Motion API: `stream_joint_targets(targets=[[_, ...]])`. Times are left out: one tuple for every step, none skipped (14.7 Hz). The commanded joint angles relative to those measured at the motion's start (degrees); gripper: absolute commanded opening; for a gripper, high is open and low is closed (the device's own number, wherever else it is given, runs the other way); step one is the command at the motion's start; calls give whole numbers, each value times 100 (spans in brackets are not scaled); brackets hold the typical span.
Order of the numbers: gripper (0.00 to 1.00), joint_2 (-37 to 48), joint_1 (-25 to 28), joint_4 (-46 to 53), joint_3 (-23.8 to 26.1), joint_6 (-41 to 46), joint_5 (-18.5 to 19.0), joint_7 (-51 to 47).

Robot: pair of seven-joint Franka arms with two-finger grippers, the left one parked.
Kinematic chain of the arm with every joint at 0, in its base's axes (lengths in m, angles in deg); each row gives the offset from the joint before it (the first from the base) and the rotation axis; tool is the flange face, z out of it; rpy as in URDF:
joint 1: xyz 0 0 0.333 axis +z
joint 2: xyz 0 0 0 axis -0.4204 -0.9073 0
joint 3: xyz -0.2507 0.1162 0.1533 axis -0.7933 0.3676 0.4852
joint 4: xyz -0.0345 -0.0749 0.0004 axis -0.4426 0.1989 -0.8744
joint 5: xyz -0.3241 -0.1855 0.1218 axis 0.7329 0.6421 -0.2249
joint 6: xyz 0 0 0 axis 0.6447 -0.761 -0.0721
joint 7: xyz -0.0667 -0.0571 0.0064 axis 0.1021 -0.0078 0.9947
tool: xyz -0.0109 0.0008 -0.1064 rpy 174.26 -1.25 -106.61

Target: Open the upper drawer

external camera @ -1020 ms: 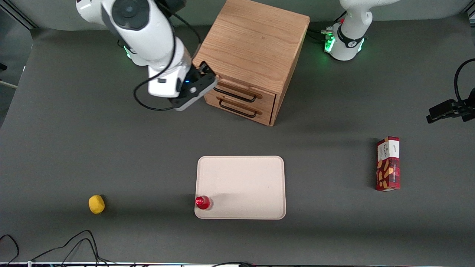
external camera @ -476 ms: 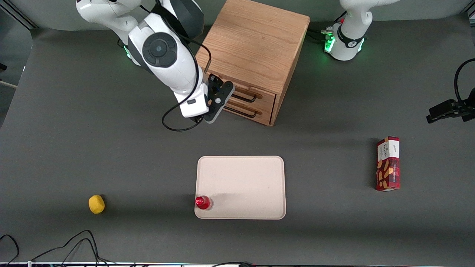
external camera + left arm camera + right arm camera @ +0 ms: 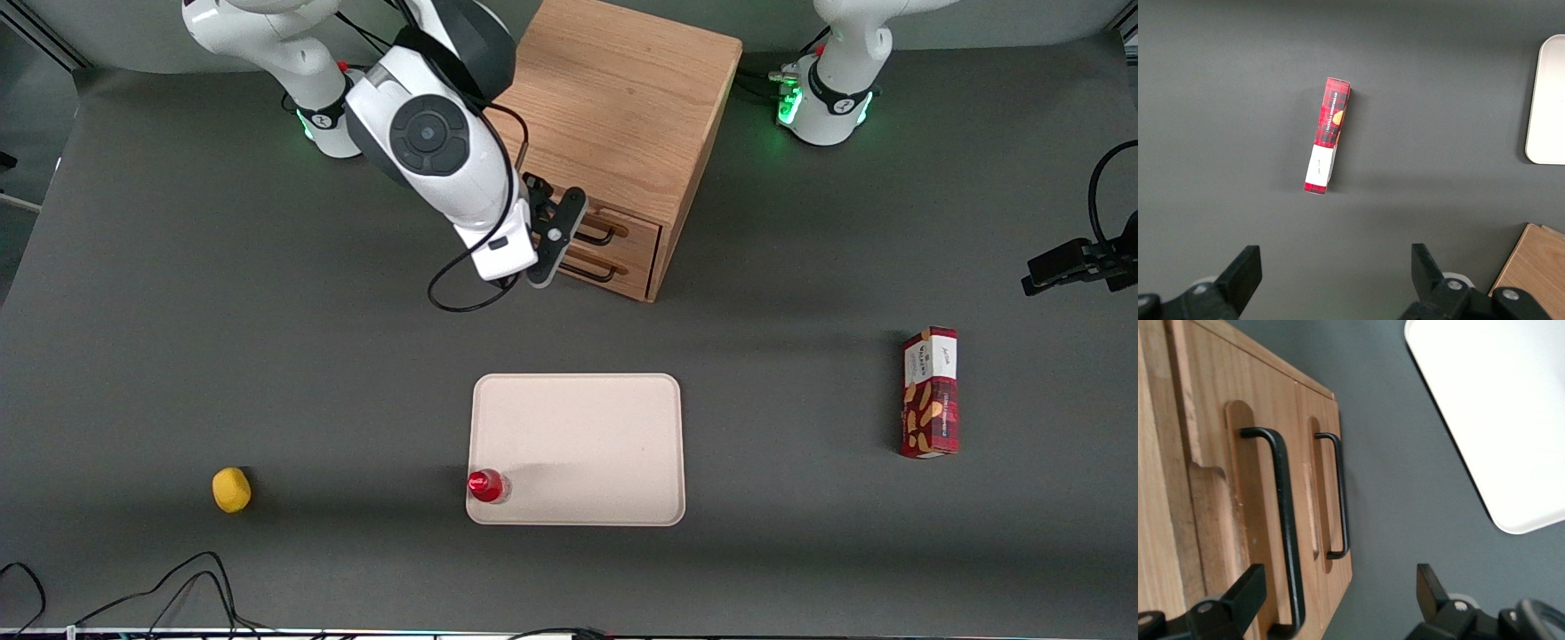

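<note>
The oak cabinet (image 3: 613, 98) stands at the back of the table. Its upper drawer (image 3: 627, 228) is shut, flush with the lower drawer (image 3: 622, 267). In the right wrist view the upper drawer (image 3: 1261, 387) carries its black bar handle (image 3: 1286, 527), with the lower drawer's handle (image 3: 1339, 493) beside it. My right gripper (image 3: 558, 233) hangs just in front of the drawer fronts and covers part of both handles in the front view. It is open (image 3: 1338, 593). One finger (image 3: 1248, 592) lies over the upper drawer front beside the handle, and the other finger (image 3: 1428, 585) lies over the grey table. It holds nothing.
A cream tray (image 3: 578, 444) lies nearer the front camera than the cabinet, with a red-capped bottle (image 3: 486, 485) at its corner. A yellow object (image 3: 231, 490) lies toward the working arm's end. A red snack box (image 3: 930, 391) lies toward the parked arm's end.
My right gripper has swung from the cabinet's corner along the drawer fronts toward the parked arm's end, and a little nearer the front camera. The drawers have not moved.
</note>
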Motion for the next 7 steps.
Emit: stream_joint_targets(targets=[[100,-227,-74,145,211,24,-73,174],[100,-263,-65,145,220,24,-73,174],[100,-324,-65,145,229,24,-73,182],[100,-342,-65,136,229,24,-64,174],[100,-386,-65,136,229,24,-56,174],[100,-421,-65,145,229,24,-56,174],[100,-430,-65,145,229,24,-56,174]])
